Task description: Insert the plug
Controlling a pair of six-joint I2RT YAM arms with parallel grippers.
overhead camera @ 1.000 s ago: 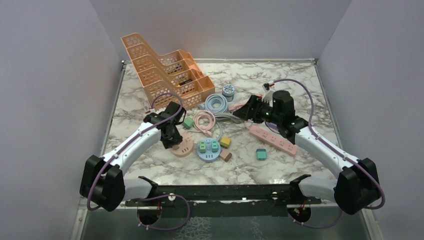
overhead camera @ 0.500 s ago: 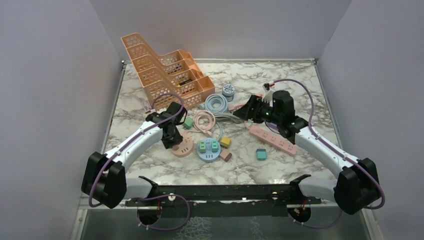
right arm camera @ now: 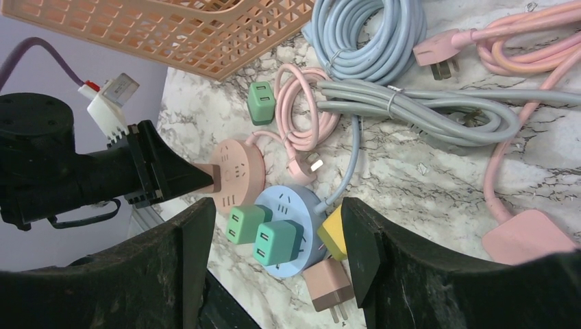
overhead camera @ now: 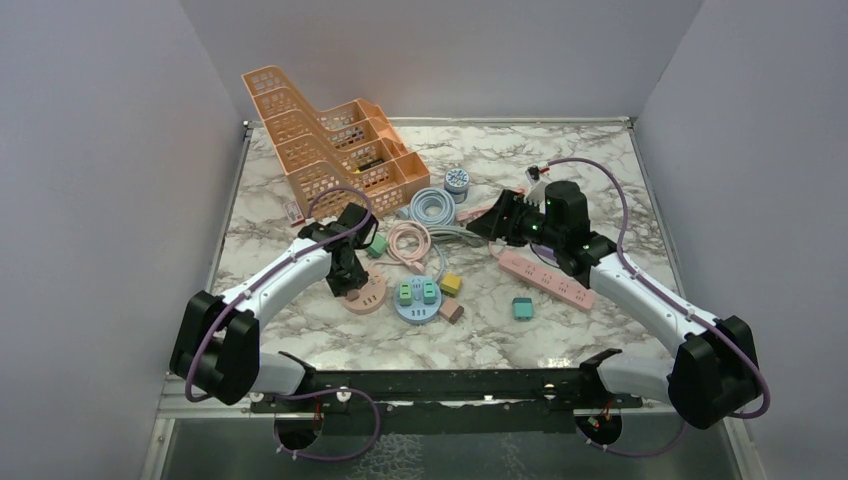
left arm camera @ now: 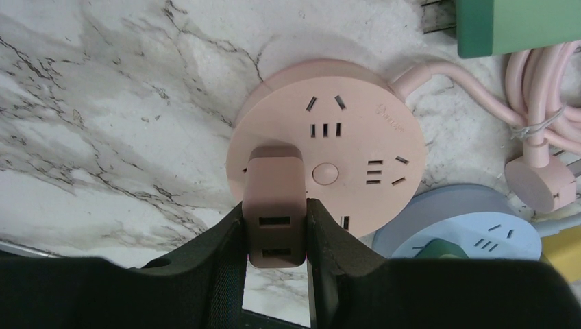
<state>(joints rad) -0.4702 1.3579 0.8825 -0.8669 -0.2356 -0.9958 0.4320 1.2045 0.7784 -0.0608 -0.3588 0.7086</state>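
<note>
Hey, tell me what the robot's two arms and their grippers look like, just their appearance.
Both the left arm and the right arm have white links between bulky black joints. A thin purple cable loops along each one. A small green light glows near the right wrist. The fingers are black and wedge-shaped, narrowing toward the tips.

Pink plug (left arm camera: pixel 275 205), pink round socket (left arm camera: pixel 342 144) — grey-veined white marble table (left arm camera: pixel 103 103).

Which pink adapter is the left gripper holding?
The pink adapter at the pink round socket; the other pink adapter lies loose beside the blue round socket.
</note>
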